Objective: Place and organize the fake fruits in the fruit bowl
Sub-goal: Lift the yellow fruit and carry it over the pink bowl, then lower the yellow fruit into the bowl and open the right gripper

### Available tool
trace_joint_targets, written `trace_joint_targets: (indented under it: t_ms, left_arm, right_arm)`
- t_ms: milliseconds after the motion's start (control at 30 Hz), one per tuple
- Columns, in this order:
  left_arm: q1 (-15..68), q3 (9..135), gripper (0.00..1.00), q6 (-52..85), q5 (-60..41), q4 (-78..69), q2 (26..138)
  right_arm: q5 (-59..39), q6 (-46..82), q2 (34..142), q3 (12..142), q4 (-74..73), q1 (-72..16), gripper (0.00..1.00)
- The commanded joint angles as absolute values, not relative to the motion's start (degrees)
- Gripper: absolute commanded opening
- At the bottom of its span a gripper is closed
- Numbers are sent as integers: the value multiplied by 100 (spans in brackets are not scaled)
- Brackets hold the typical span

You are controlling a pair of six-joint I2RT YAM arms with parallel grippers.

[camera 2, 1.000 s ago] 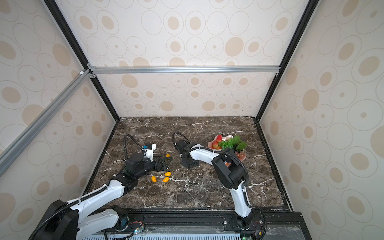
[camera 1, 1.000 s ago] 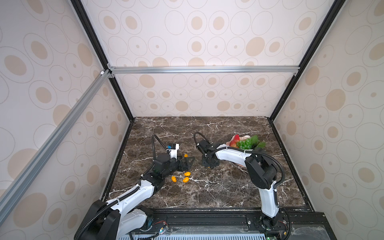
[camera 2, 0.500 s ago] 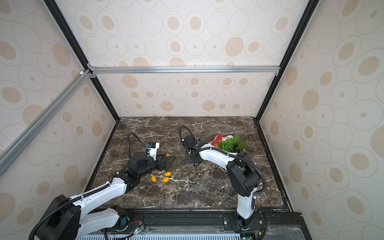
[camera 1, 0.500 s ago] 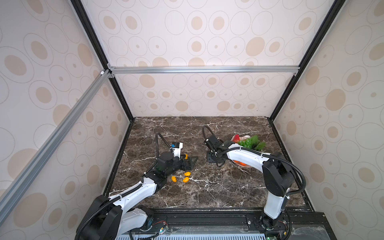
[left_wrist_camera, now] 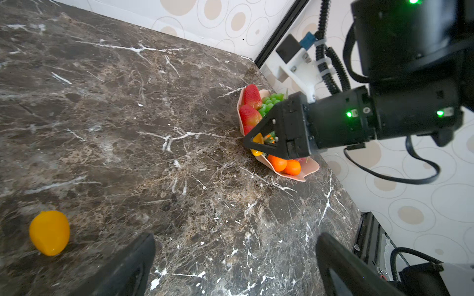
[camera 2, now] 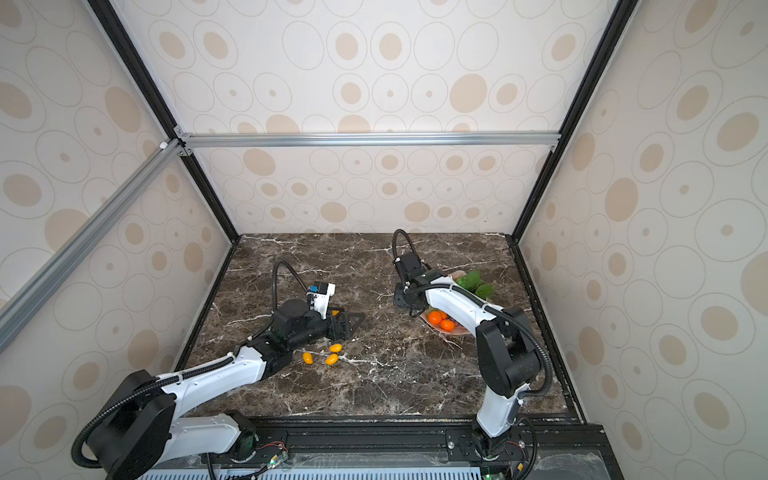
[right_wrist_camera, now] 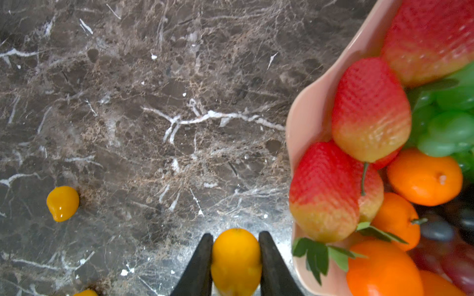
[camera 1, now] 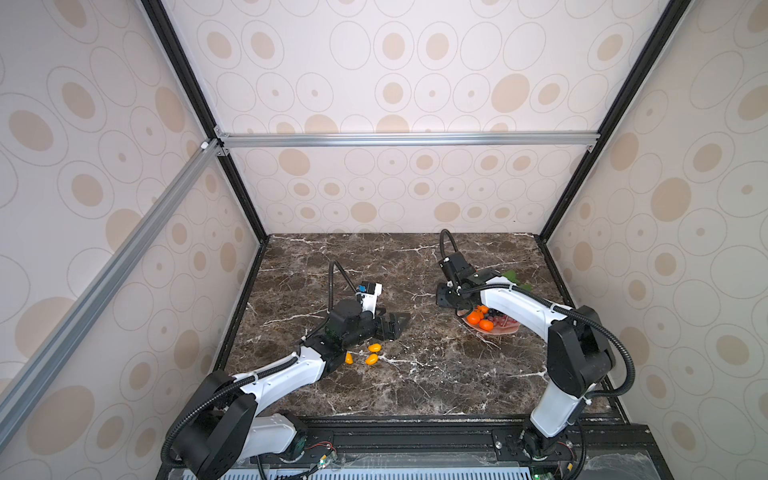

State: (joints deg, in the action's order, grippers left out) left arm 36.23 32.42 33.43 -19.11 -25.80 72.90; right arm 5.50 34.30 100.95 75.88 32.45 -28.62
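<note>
- Pinching a yellow oval fruit point(right_wrist_camera: 236, 261) between narrowed jaws, the right gripper point(right_wrist_camera: 236, 234) is hanging low over the marble table point(right_wrist_camera: 154, 115); the fruit is filling the gap between both fingers point(right_wrist_camera: 200, 264)
- The fruit bowl point(right_wrist_camera: 307, 115) is sitting just beside this claw, its wavy pink rim almost level with the fingertips; in both top views the right gripper point(camera 1: 444, 299) is showing at the bowl's point(camera 1: 498, 330) edge nearest the table's middle
- Three strawberries point(right_wrist_camera: 372, 110) are lying against the bowl wall closest to the claw, with oranges point(right_wrist_camera: 424, 176) and a green grape bunch point(right_wrist_camera: 448, 128) lying beyond them, and dark grapes point(right_wrist_camera: 441, 228) showing farther in
- The left gripper point(left_wrist_camera: 234, 238) is standing wide apart, gripping nothing, pointing across bare marble toward the right claw, well apart from the bowl
- A lone oval fruit point(left_wrist_camera: 49, 232) is resting on the table just outside one left finger point(left_wrist_camera: 133, 256), not touching it
- Three loose oval fruits point(camera 1: 371, 359) are lying close together behind the left gripper point(camera 1: 392, 324), beside its wrist, on the side nearer the robot's base; they are showing in a top view point(camera 2: 331, 359) too
</note>
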Motion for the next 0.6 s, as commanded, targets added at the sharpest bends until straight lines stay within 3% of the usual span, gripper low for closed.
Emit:
trace_joint_targets:
  t_ms: [0,567]
  left_arm:
    - [3739,3508,99,3206,-1860,-2776,7371]
    - [3879,3553,99,3230,-1796,-2800,7492]
  right_arm:
    - [518,3291,10239,7776,3423,-2756,29]
    - [577,3199,10364,7761,3439,-2424,28]
